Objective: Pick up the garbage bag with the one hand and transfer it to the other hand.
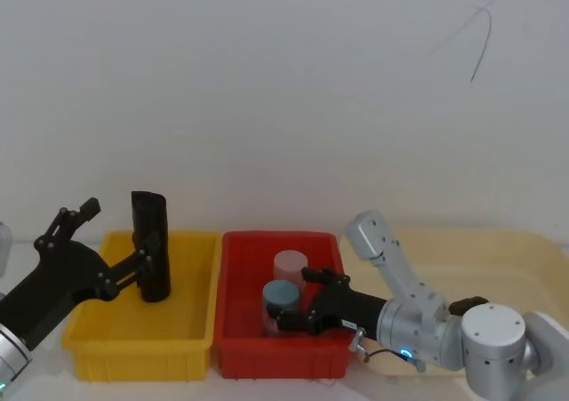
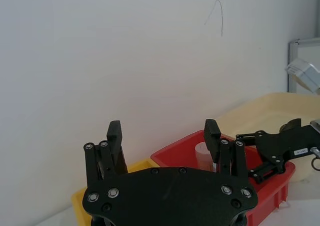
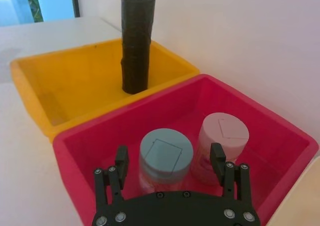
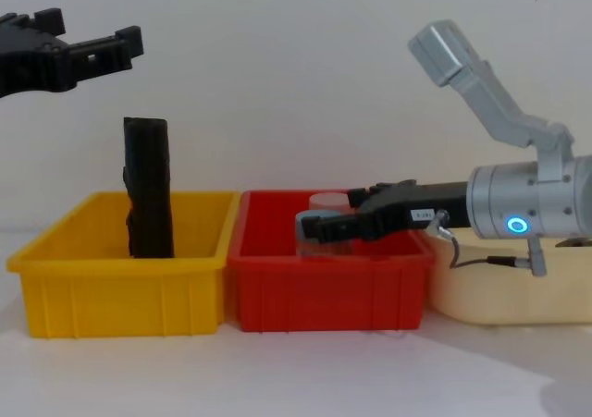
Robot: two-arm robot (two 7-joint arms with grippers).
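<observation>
Head view shows three bins side by side on a white table: a yellow bin at the left, a red bin in the middle touching it, and a cream bin at the right. The garbage bag, a black roll, stands upright in the yellow bin near its back wall, roughly midway between its side walls; in the chest view it rises well above the bin's rim. The left gripper is raised over the left part of the yellow bin with its fingers spread apart; in the chest view it sits higher than the top of the roll, clear of it, and the left wrist view shows its two fingers parted with nothing between them. The right gripper reaches into the red bin from the right, its fingers apart on either side of a blue-lidded jar; I cannot tell whether they touch it. A pink-lidded jar stands just behind the blue one, towards the bin's back wall. In the right wrist view both jars sit beyond the spread fingers, with the black roll farther off in the yellow bin.
</observation>
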